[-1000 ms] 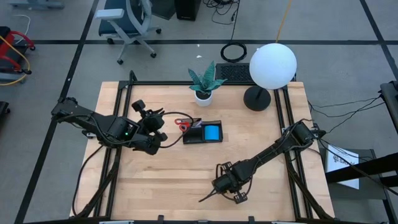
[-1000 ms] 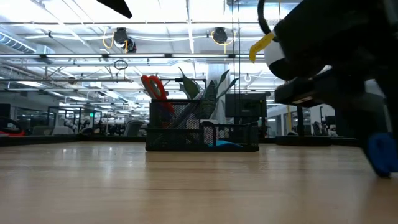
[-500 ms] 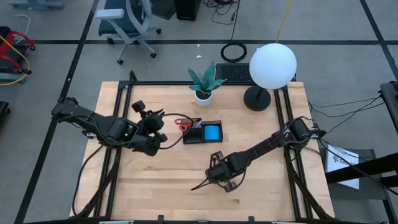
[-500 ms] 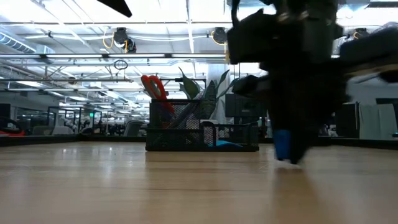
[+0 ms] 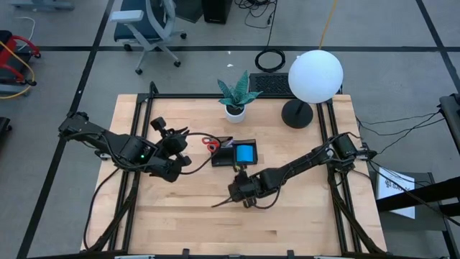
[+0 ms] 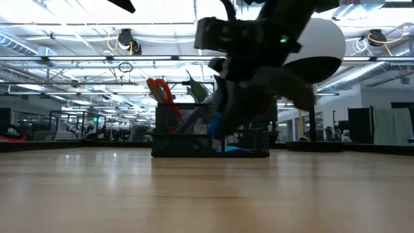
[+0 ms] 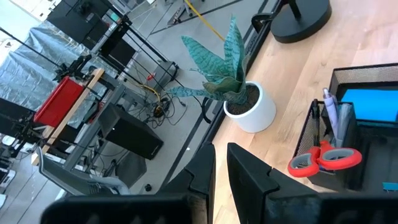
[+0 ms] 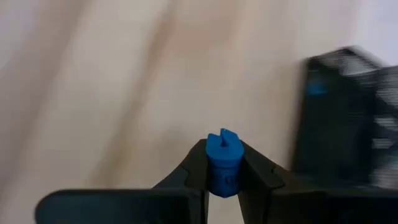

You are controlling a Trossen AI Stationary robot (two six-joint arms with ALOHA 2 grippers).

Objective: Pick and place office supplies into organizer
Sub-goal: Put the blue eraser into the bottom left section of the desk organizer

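The black mesh organizer (image 5: 236, 154) stands mid-table, with red-handled scissors (image 5: 210, 144), pens (image 7: 329, 115) and a blue note pad (image 5: 245, 152) in its compartments. My right gripper (image 5: 237, 193) hovers just near of the organizer, shut on a small blue block (image 8: 222, 163). In the low view the block (image 6: 217, 123) hangs clear of the table in front of the organizer (image 6: 194, 133). My left gripper (image 5: 181, 147) waits to the organizer's left, its fingers (image 7: 205, 171) close together and empty. My right gripper pinches the small blue block by its two opposite sides (image 8: 214, 169) between its two fingers. The block's notched end (image 8: 224, 138) sticks out past the fingertips. The block is lifted clear of the table.
A potted green plant (image 5: 234, 97) stands beyond the organizer. A lamp with a white globe (image 5: 315, 75) and round black base (image 5: 296, 114) stands at the far right. Bare wood lies near and to the left (image 5: 187, 208).
My right gripper has carried the blue block from the table's near right toward the far left, up to the organizer, and has risen; the block was low over the table and now hangs higher. The grip stays shut.
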